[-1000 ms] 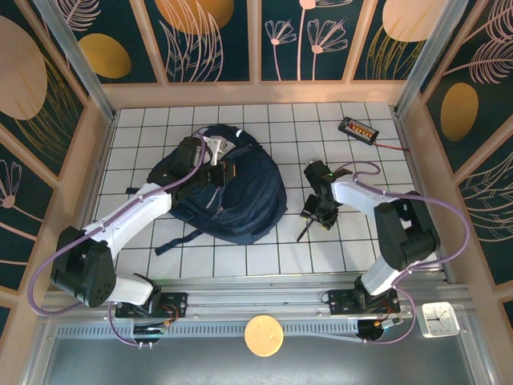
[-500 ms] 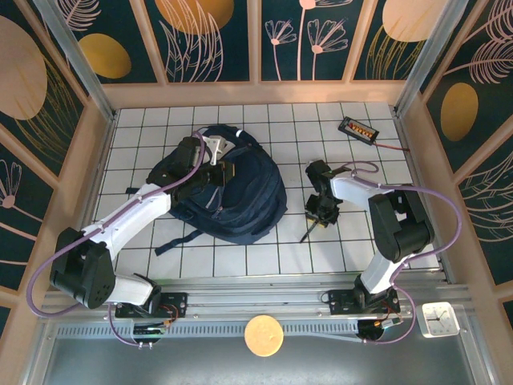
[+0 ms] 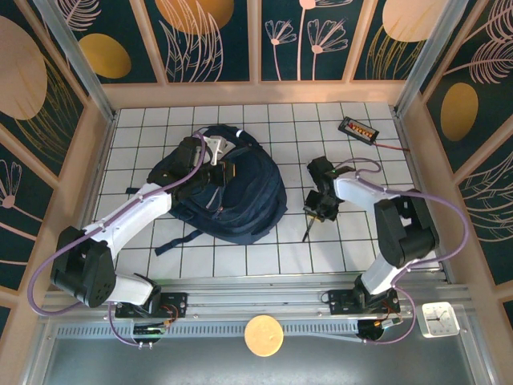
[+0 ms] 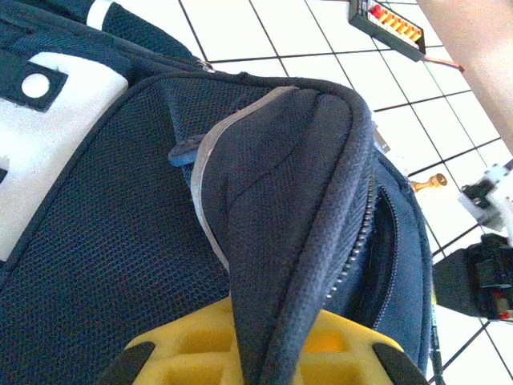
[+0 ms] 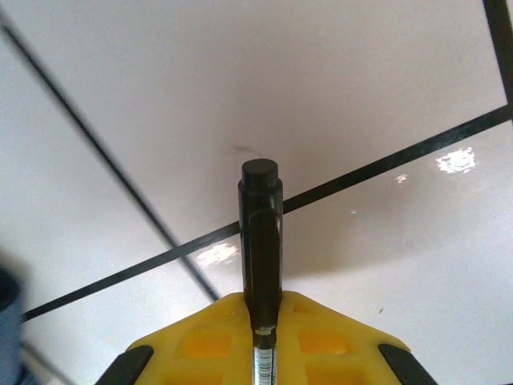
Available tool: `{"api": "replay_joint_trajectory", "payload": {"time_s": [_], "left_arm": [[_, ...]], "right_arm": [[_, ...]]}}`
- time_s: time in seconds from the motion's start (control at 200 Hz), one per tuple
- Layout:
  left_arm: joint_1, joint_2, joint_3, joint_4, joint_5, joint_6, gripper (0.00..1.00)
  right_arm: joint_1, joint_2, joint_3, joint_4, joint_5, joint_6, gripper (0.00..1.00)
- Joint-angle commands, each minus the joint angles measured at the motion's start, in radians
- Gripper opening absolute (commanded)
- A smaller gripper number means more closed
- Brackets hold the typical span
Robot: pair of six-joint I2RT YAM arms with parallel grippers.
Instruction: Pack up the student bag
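Observation:
The student bag [image 3: 244,200], a big navy backpack, lies left of the table's middle. My left gripper [image 3: 218,171] is over its top and shut on a raised fold of the bag's zipper flap [image 4: 280,184], which runs down between the yellow fingers [image 4: 180,353]; the zipper beside it stands open. To the right of the bag, my right gripper [image 3: 319,208] is low over the tiles and shut on a black pen [image 5: 260,233]. The pen [image 3: 307,228] sticks out past the fingertips toward the near edge.
A black calculator-like device [image 3: 357,128] with orange keys and a red lead lies at the back right. A small brass piece [image 4: 429,182] lies on the tiles beyond the bag. Wooden walls [image 3: 88,168] ring the tiled table [image 3: 264,257].
My right gripper has shut on the black pen and shifted slightly. The left gripper has kept its hold on the bag's flap without moving.

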State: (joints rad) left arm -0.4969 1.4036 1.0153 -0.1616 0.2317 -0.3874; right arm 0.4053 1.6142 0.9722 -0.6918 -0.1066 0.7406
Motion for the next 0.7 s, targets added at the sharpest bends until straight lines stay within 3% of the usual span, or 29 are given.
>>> {"api": "replay_joint_trajectory", "payload": {"time_s": [0.0,0.235,0.696], "left_arm": [[-0.002,-0.005,0.049,0.082,0.038,0.025,0.0],[-0.001,0.0,0.08,0.064,0.053,0.034,0.0],[-0.001,-0.012,0.099,0.078,0.051,-0.002,0.0]], "right_arm": [[-0.004,-0.108,0.057,-0.015,-0.038,-0.001,0.11],[0.023,-0.183,0.302,-0.029,-0.117,0.035,0.11],[0.19,0.196,0.676,0.166,-0.228,0.079,0.11]]}}
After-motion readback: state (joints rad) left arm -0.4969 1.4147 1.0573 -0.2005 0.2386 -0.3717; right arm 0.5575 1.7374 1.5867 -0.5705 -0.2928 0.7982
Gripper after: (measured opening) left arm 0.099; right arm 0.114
